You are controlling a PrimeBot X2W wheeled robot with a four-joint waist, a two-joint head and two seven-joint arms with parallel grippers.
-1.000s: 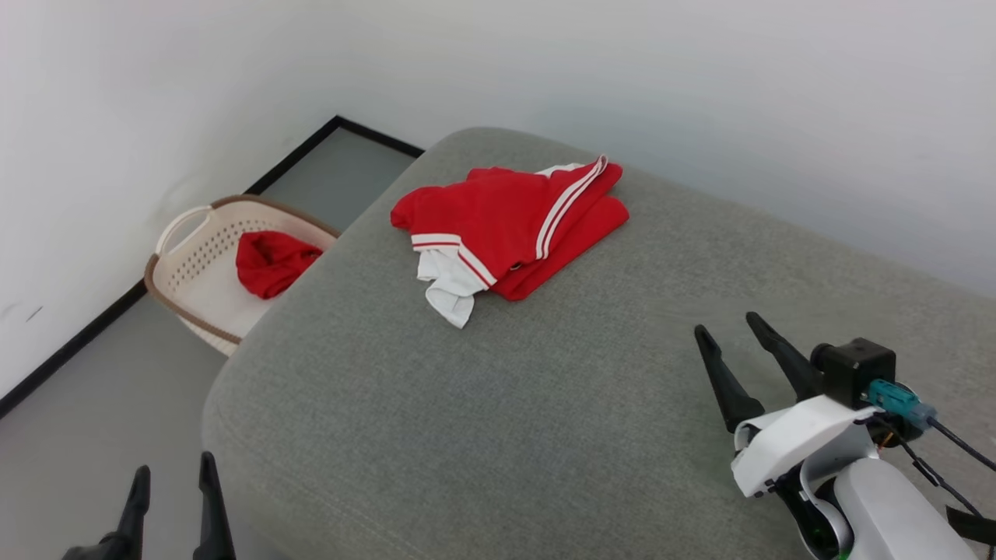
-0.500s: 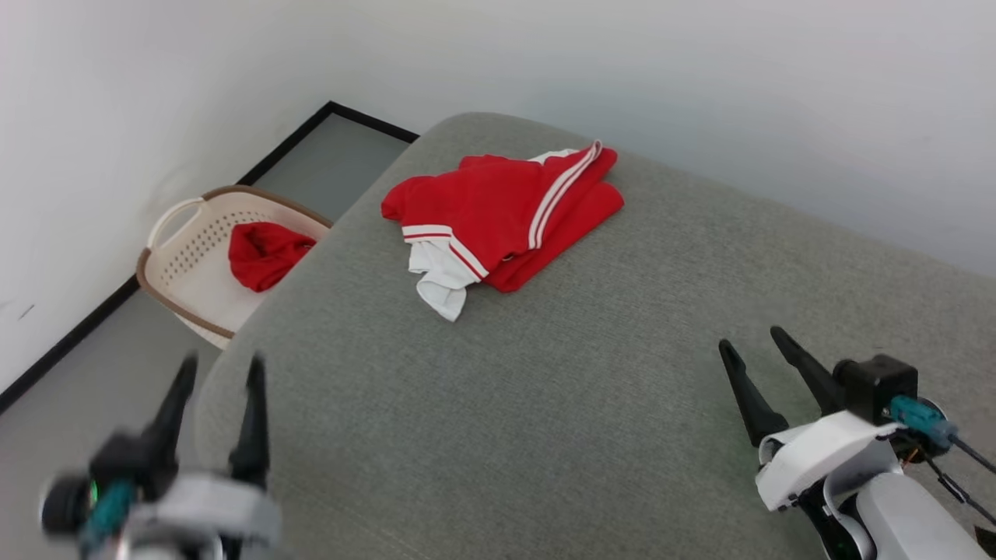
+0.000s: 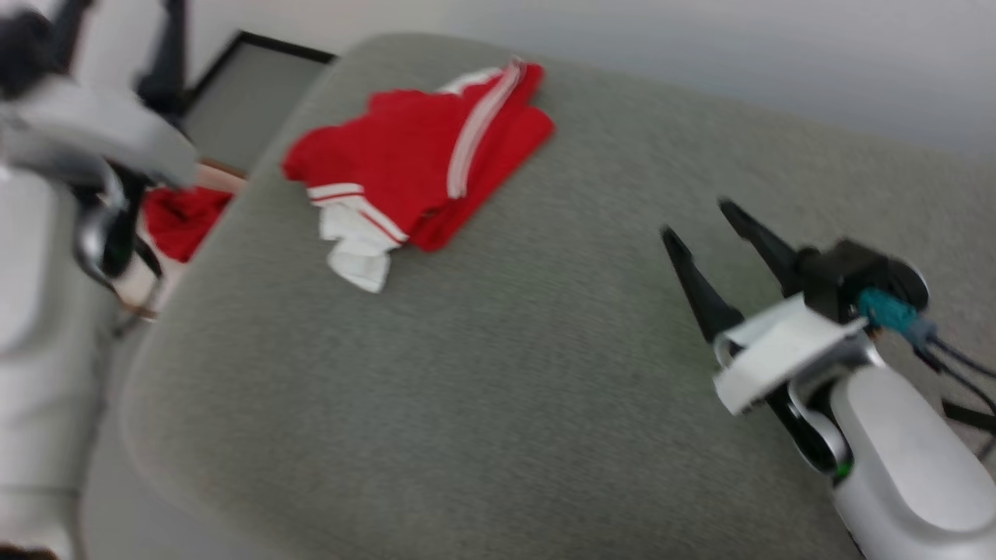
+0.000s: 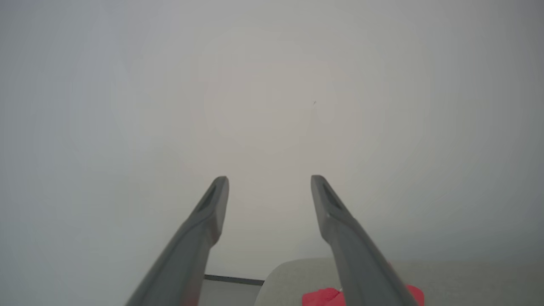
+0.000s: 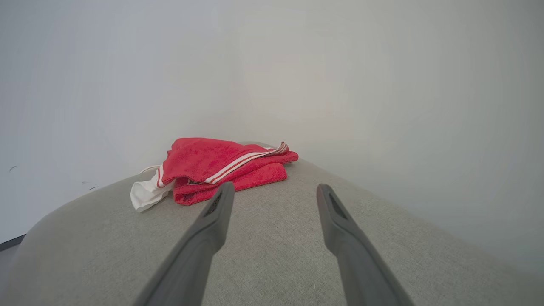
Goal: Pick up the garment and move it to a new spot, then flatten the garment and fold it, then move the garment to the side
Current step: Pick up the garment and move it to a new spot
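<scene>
Raised since earlier, left gripper (image 4: 270, 180) is held spread; right gripper (image 3: 694, 218) too, empty. Pickup step: garment (image 3: 405, 155) not yet gripped; a reach to it is called for.

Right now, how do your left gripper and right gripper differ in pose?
The left gripper is held high, fingers aimed at the bare white wall; the right gripper hovers low over the grey fabric cushion, fingers aimed toward the bright red fabric garment with white trim. The left looks blurred in the head view, the right sharper. Both are open and empty.
</scene>
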